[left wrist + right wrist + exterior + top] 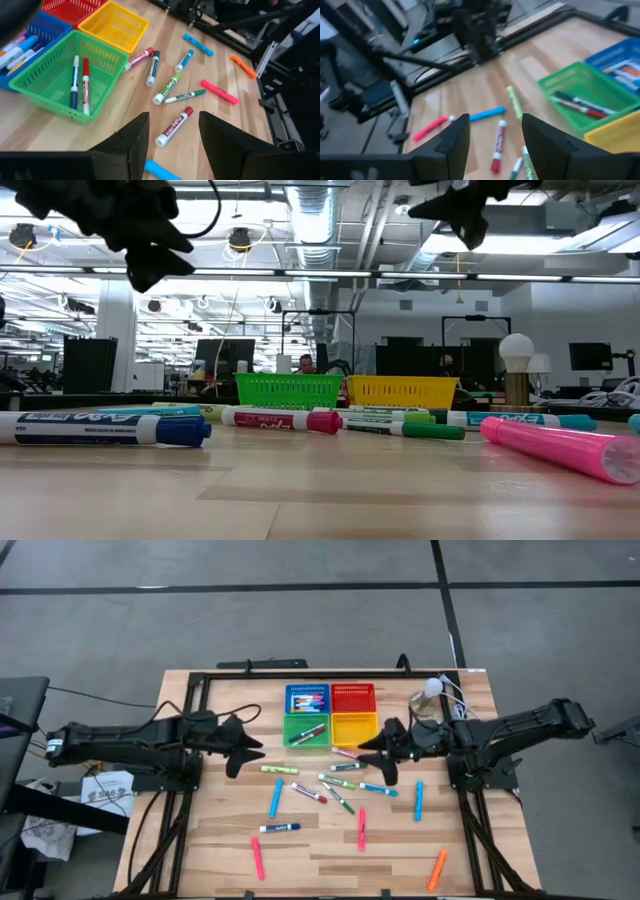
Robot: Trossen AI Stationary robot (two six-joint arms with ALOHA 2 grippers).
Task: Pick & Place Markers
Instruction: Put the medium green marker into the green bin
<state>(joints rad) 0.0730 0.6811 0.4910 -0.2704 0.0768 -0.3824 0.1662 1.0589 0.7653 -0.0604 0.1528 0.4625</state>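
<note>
Both claws hang spread and empty above the bench point(220, 840): left claw point(248, 750) at nine o'clock, right claw point(377, 752) nearer centre. Markers point(340, 790) lie scattered below at six o'clock, ready for sorting into the baskets point(330, 712) at twelve.

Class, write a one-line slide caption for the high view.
Both open grippers, left and right, hover above scattered markers near four baskets.
</note>
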